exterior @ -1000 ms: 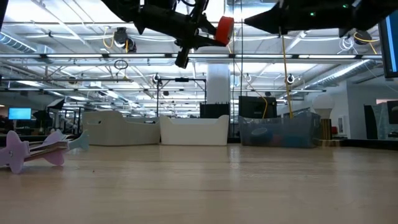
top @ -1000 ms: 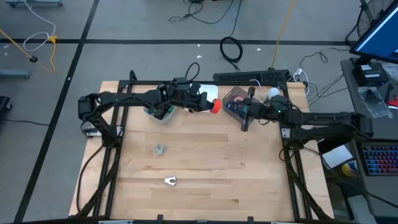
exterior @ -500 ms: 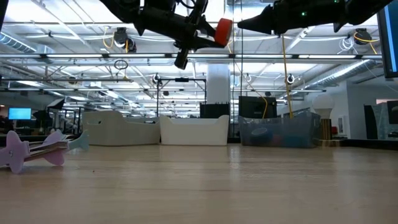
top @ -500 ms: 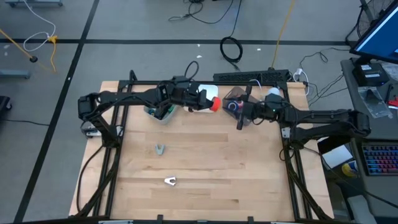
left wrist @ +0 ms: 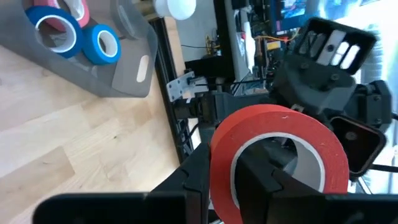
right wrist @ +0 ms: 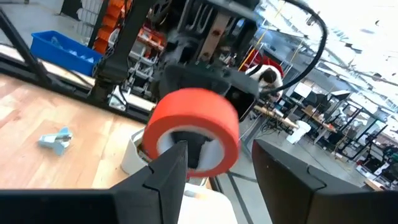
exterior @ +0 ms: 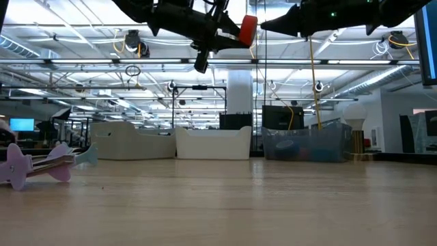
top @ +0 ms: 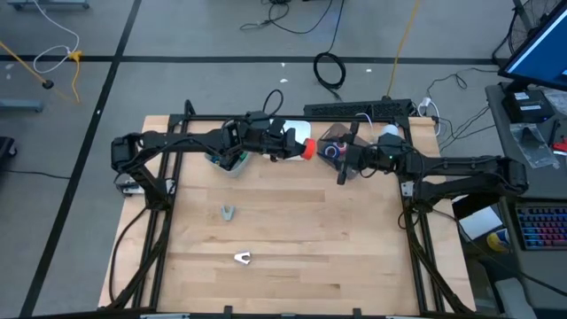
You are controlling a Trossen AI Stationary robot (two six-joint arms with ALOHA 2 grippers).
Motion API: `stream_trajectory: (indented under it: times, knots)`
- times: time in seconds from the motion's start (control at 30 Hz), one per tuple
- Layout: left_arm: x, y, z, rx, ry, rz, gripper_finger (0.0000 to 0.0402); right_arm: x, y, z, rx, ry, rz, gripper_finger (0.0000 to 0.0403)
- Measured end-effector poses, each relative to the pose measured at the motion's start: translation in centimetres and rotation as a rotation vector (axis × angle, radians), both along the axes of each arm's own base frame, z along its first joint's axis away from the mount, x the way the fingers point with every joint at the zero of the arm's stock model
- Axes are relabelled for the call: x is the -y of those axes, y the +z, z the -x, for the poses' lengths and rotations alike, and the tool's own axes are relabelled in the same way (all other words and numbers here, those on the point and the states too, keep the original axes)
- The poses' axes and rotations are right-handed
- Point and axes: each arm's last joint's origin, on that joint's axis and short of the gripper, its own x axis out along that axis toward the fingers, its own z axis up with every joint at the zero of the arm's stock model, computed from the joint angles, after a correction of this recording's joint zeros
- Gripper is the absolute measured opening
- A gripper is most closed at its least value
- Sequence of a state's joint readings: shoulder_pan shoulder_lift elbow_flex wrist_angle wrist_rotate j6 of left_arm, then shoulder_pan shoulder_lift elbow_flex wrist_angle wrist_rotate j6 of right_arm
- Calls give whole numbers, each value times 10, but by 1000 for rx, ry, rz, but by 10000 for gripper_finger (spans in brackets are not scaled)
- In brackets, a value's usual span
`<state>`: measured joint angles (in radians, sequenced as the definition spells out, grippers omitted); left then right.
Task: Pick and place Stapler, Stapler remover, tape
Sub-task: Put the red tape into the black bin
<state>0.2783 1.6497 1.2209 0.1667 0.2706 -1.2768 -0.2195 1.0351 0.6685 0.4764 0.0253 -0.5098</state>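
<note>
Left gripper: raised well above the back of the wooden table; its fingers are closed on the rim of a red tape roll, one finger seen passing through the white core in the left wrist view.
Red tape roll: held in the air between the two arms, above the white bin at the table's far edge.
Right gripper: placed just beside the red roll, facing it; its fingers are spread apart, with nothing between them.
Grey tray: set at the back right of the table; two blue tape rolls and a pink one are seen lying inside it.
Other items: a small grey piece and a white staple remover are left on the table's left half, well apart from both grippers.
</note>
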Motion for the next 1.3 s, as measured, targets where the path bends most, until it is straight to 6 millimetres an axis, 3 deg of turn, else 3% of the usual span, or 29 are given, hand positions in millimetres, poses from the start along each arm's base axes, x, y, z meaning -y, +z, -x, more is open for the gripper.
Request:
stream_trajectory:
  times: [0.37, 1.3]
  knots:
    - [3, 1, -2, 11, 39, -15, 43, 1, -2, -7, 34, 30, 5, 173]
    - [3, 2, -1, 17, 49, -6, 62, 2, 5, -14, 57, -22, 67, 171]
